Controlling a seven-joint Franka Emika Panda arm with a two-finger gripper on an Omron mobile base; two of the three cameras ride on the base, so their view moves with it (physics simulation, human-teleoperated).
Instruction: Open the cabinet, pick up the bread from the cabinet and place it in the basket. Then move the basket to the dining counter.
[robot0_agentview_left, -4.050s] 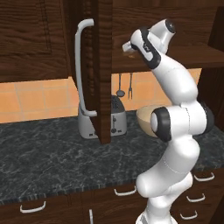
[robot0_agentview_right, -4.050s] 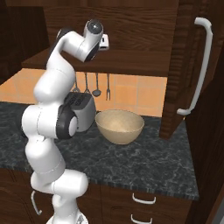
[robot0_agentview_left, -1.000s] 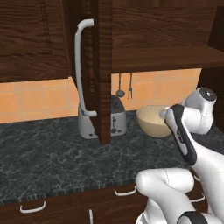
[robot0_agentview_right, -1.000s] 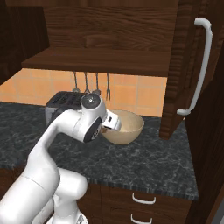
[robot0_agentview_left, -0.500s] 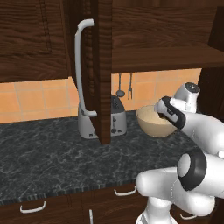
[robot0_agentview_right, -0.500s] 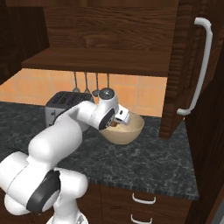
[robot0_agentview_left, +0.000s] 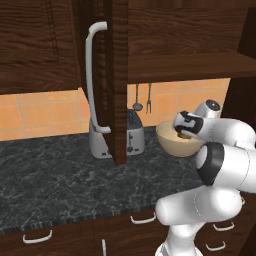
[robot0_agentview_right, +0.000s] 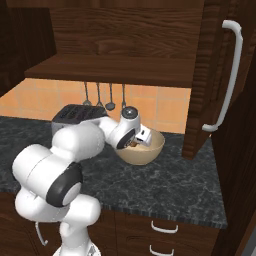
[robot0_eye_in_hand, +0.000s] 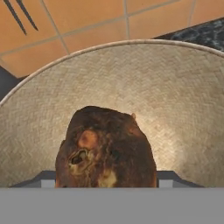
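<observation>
The gripper (robot0_agentview_right: 134, 143) is seen low over the basket (robot0_agentview_right: 150, 152), and the bread (robot0_eye_in_hand: 106, 152) is held between its fingers, which are spread wide around the brown lump. The bread is kept inside the bowl of the basket (robot0_eye_in_hand: 175, 100), with the woven wall seen past the fingers and on both sides of them. The basket (robot0_agentview_left: 172, 142) is set on the dark worktop (robot0_agentview_left: 50, 180), beside the toaster (robot0_agentview_left: 131, 135). To one side of the fingers, the cabinet (robot0_agentview_left: 117, 75) door is stood open.

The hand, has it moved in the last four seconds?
Yes. The hand has come down from the open cabinet shelf to the basket on the counter, with the bread.
</observation>
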